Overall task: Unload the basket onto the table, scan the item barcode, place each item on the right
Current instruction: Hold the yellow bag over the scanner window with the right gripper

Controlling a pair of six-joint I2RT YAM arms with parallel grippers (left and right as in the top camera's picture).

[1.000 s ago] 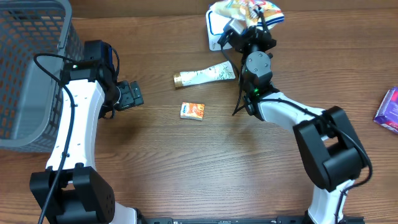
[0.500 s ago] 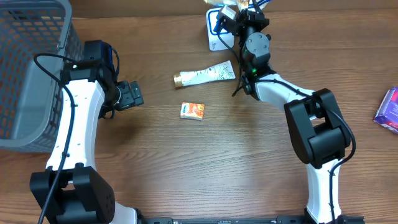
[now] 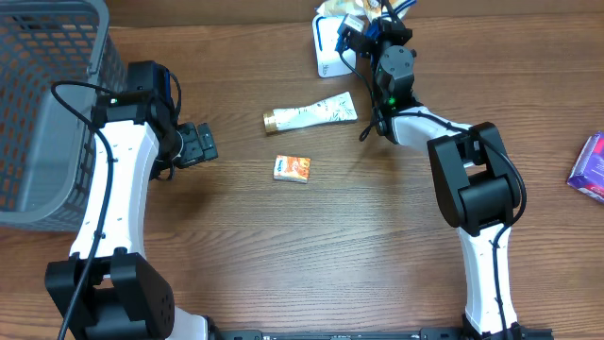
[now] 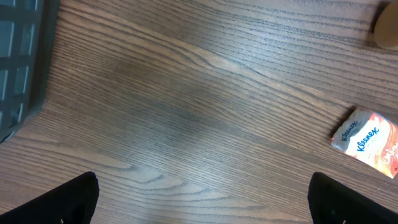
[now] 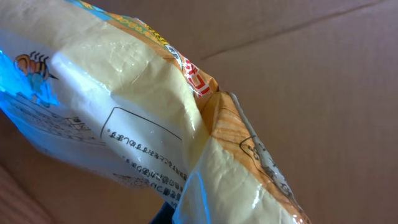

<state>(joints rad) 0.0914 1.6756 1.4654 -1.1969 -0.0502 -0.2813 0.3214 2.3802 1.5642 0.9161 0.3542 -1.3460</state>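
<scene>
Altogether: one bag (image 5: 155, 124), one tube (image 3: 311, 115), one tissue pack (image 3: 292, 168), one purple box, one white object.

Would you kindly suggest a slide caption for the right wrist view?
Close-up of a crinkled yellow snack bag, printed panel facing the camera, against a creased brown backdrop.

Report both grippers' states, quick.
Left gripper: open, empty.
Right gripper: shut on the crinkly yellow plastic snack bag.

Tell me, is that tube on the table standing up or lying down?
Lying down. The tube rests lengthwise on the table, its whole side showing from overhead.
</scene>
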